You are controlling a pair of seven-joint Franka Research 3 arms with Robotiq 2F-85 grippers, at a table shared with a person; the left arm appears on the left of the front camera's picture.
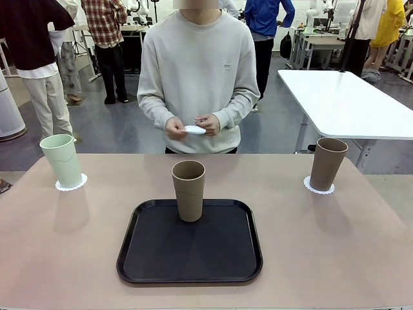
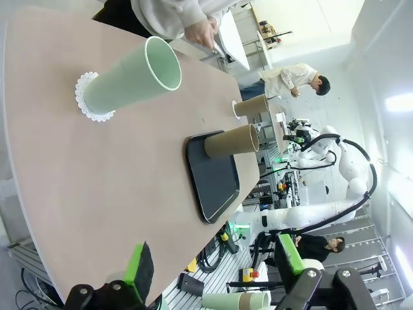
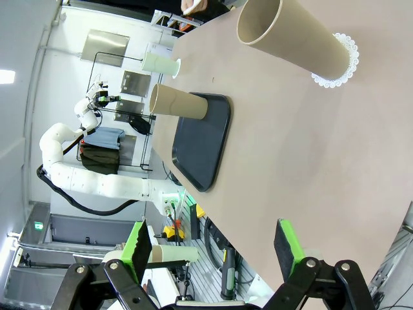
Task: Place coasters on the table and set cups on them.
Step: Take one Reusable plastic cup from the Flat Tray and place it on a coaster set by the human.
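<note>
Left hand (image 2: 213,265) open, green pads wide apart, nothing between; right hand (image 3: 213,252) the same, empty. Both at the near side, well apart from every cup. Mint cup (image 1: 62,160) upright on the left coaster (image 1: 71,186) at far left of the tabletop (image 1: 335,258); right brown cup (image 1: 328,163) upright on the right coaster (image 1: 319,188) at far right. Middle brown cup (image 1: 188,190) upright on the black tray (image 1: 132,258), toward the tray's far edge, no coaster under it. Third coaster (image 1: 195,130) in the person's hands (image 1: 210,123) beyond the far edge, not yet laid down. Likely handling of the middle brown cup: light, stiff, matte wall with fair grip, tall and tapered so easy to tip; best taken across the body near mid-height, pads square to the wall, not at the rim. Third coaster probably limp thin paper, awkward to pinch once flat. In both wrist views, middle brown cup ahead of the open pads, well apart, lying off to one side.
</note>
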